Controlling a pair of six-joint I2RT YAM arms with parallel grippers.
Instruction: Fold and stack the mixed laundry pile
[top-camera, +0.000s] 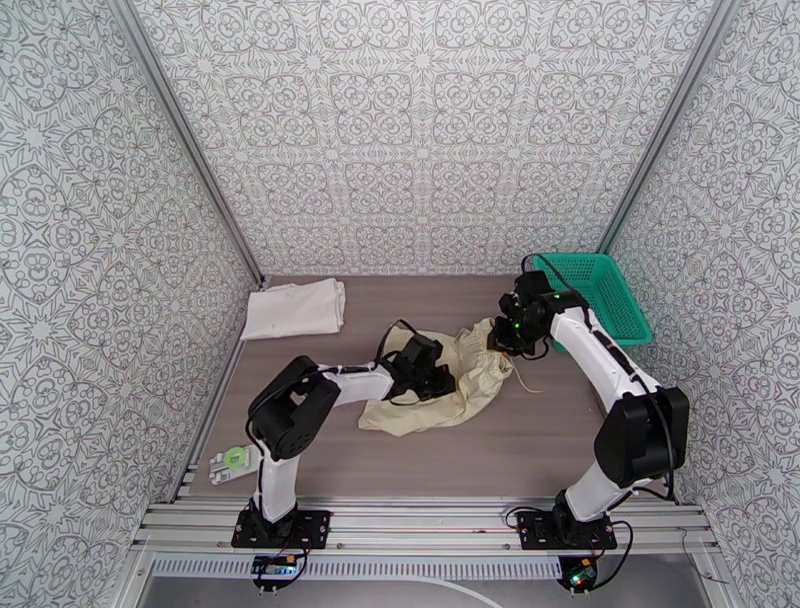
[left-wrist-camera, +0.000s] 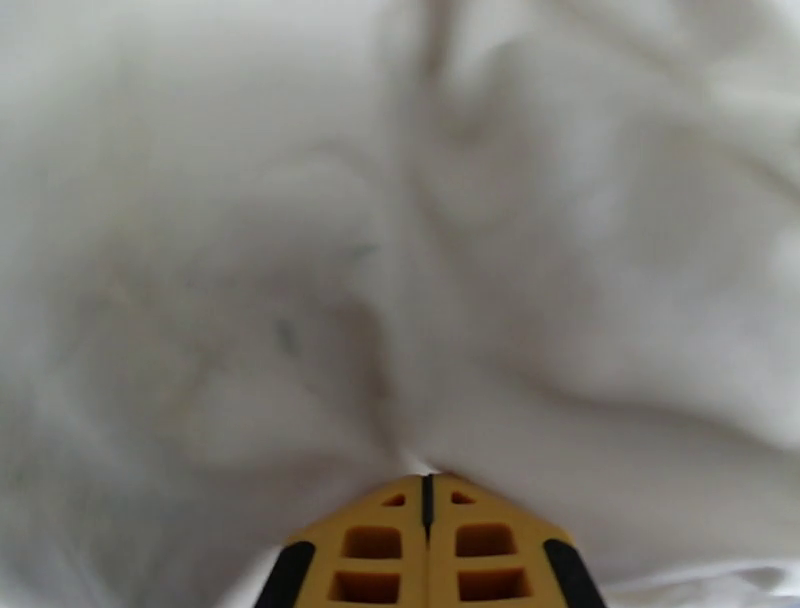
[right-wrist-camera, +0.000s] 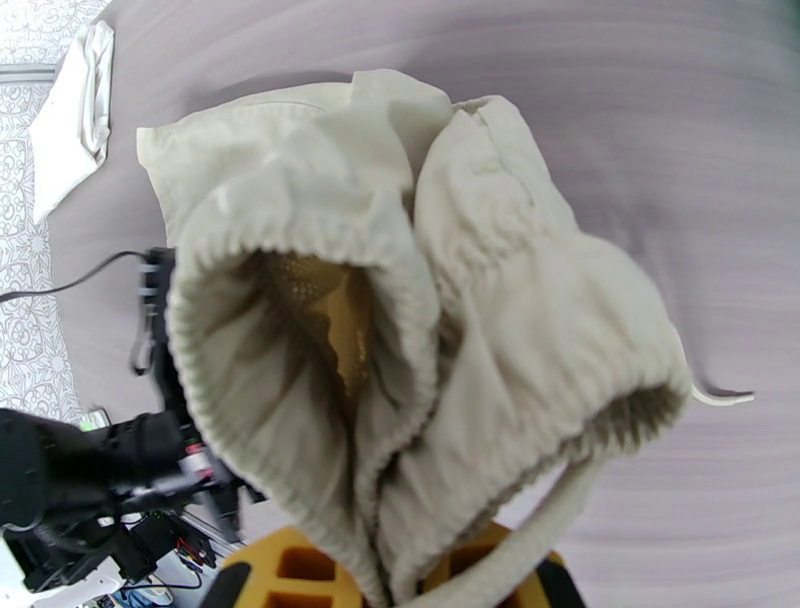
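The beige garment (top-camera: 455, 385) lies crumpled mid-table, shorts-like with an elastic waistband (right-wrist-camera: 300, 260) and a white drawstring (right-wrist-camera: 560, 500). My left gripper (top-camera: 440, 380) rests on its left part; in the left wrist view the yellow fingers (left-wrist-camera: 375, 545) are pressed together with pale cloth (left-wrist-camera: 560, 300) gathered at their tips. My right gripper (top-camera: 500, 342) holds the garment's right end slightly raised. In the right wrist view the waistband runs down between the yellow fingers (right-wrist-camera: 285, 570). The white T-shirt (top-camera: 295, 308) lies folded at the back left, apart from both grippers.
A teal mesh basket (top-camera: 600, 295) stands at the back right, just behind the right arm. A small green and white object (top-camera: 232, 460) lies at the near left edge. A loose drawstring end (top-camera: 522, 378) trails on the table. Patterned walls close in three sides.
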